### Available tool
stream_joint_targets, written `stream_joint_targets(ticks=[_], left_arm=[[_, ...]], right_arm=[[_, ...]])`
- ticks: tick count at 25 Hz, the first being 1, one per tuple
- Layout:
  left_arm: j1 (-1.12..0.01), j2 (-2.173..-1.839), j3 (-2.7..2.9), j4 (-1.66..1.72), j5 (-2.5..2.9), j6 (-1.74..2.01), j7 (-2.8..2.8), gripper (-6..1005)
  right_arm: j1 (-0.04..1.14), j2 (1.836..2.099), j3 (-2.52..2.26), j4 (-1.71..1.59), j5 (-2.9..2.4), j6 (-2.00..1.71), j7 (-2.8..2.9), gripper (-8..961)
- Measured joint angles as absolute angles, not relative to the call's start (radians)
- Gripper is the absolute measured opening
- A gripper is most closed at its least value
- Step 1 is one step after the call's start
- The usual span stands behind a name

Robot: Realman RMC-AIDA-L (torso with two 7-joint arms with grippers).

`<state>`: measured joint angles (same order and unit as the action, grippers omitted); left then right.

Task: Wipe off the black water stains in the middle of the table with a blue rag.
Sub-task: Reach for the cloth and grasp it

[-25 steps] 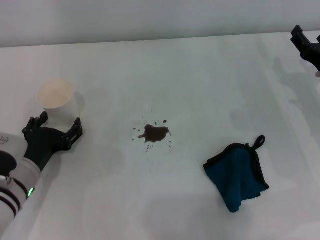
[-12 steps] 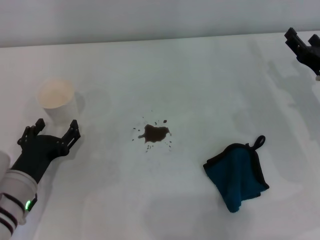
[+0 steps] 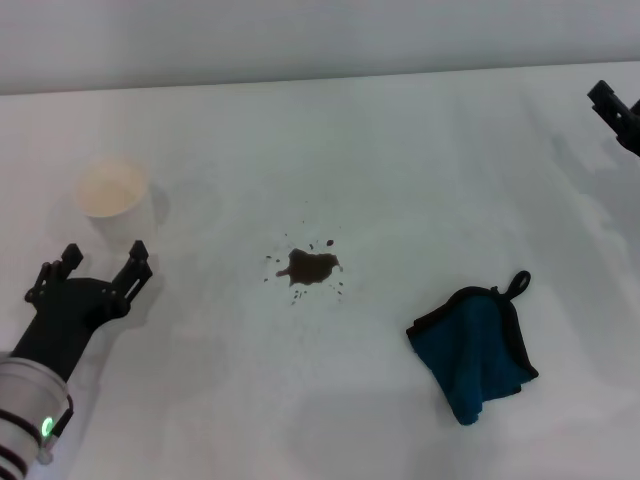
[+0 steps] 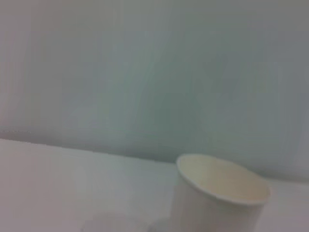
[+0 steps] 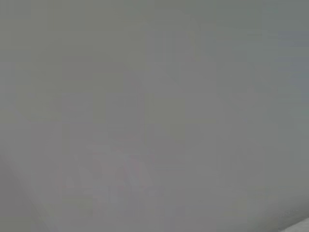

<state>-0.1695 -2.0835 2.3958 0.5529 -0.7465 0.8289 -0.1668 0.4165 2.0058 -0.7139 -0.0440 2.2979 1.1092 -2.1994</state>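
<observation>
The black water stains (image 3: pixel 309 267) lie as a small dark blotch with tiny splatter dots in the middle of the white table (image 3: pixel 400 160). The blue rag (image 3: pixel 473 345) lies crumpled to the right and nearer, its black loop pointing away. My left gripper (image 3: pixel 96 265) is open at the left, just short of the white paper cup, with nothing between its fingers. My right gripper (image 3: pixel 618 110) shows only partly at the far right edge, well away from the rag.
A white paper cup (image 3: pixel 113 197) stands upright at the left, beyond the left gripper; it also shows in the left wrist view as the paper cup (image 4: pixel 219 195). The right wrist view shows only plain grey.
My left gripper has drawn back toward me. The right gripper has shifted slightly at the far right edge.
</observation>
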Motion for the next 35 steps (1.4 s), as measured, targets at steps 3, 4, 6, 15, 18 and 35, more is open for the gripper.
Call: stream_joint_targets(ticks=[3,4,6,15,18,35], left_arm=[[-0.149,-2.081,2.396,0.552,-0.747,0.887,-0.227,880],[-0.139,-2.081,2.396,0.551,-0.747,0.912,-0.24,880],[-0.118,-2.081,2.396,0.548,-0.747,0.963,-0.247,880],[-0.033,-2.08,2.386,0.508,-0.781,1.129,-0.294,880],[-0.027,-2.08,2.389,0.474,-0.841,1.185,-0.32,880],[-0.043,-2.079,2.383,0.396,-0.856,1.26,-0.425,880]], right_arm=[[0.388,2.004,-0.764,-0.097,2.288,1.103,-2.141,854],[0.38,2.001,-0.784,-0.117,2.279,1.094,-2.125,854],[0.371,1.989,-0.831,-0.157,2.253,1.07,-2.085,854],[0.405,1.927,-0.934,-0.275,1.918,0.962,-1.833,854],[0.415,1.954,-0.934,-0.297,1.829,0.919,-1.829,854],[0.396,1.975,-0.959,-0.46,1.645,0.933,-1.737,854]])
